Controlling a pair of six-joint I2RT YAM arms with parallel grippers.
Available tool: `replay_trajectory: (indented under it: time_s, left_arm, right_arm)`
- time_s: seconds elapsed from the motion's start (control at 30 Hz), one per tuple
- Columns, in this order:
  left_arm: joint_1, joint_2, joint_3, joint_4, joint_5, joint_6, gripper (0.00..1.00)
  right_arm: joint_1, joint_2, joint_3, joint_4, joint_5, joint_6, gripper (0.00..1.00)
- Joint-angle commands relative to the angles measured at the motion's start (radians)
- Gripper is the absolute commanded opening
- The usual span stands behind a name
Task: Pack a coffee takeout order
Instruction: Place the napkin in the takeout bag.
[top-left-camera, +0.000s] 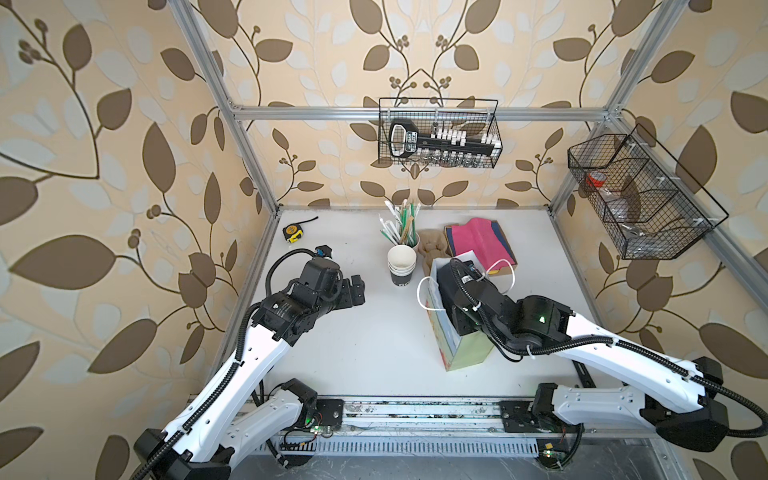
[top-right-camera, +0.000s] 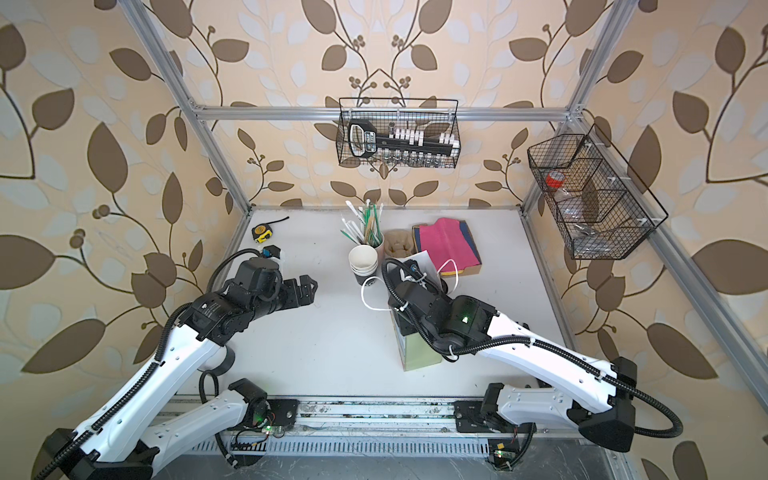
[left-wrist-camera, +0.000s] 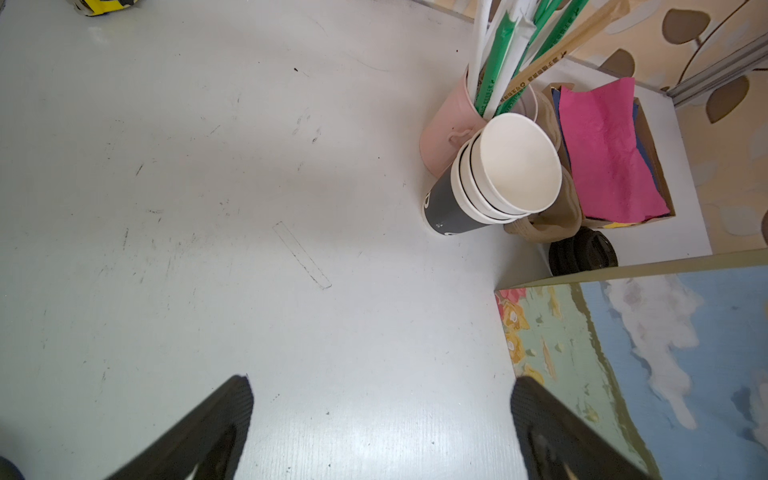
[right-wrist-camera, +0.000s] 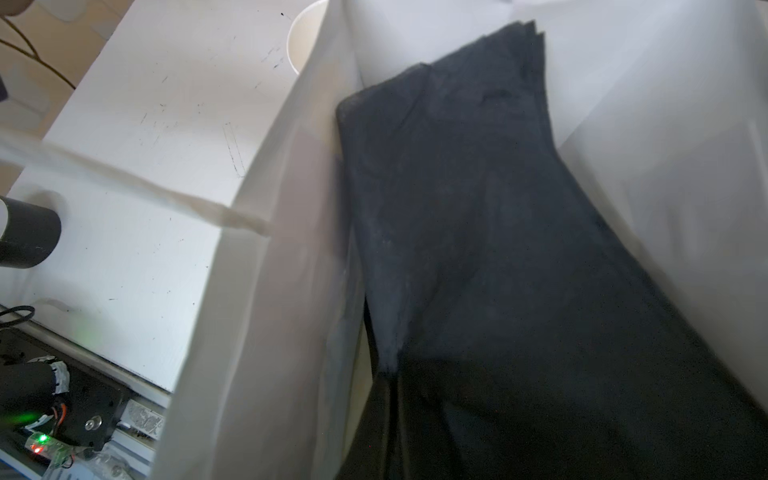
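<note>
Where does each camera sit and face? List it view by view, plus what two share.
Top views: high over the front, looking down at the table; left arm and right arm show.
Left wrist: on the left arm, looks down past its open claw at cups.
Right wrist: at the bag mouth, looking in at the dark sheet; part of the robot's base shows at lower left.
Shared: left wrist and top views both show cups and bag.

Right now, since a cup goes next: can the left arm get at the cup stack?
Probably yes: the left gripper is open, bare table lies between it and the cup stack, and the bag stands aside.
</note>
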Motion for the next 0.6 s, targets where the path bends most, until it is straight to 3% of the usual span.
replay_trajectory:
  time_s: [0.0,0.3,0.57]
  left_arm:
    - [0.014,0.018,0.002,0.002,0.007,0.012,0.99]
    - [0.014,0.118,0.021,-0.029,0.053,0.015,0.99]
    - [0.014,0.141,0.021,-0.009,0.090,0.021,0.99]
  right_arm:
    - [-0.002,-0.010,0.099,-0.061,0.013,-0.025,0.19]
    - [-0.014,0.040,0.277,-0.131,0.027,-0.101,0.38]
    - [-0.142,-0.012,0.426,-0.104,0.054,-0.226,0.78]
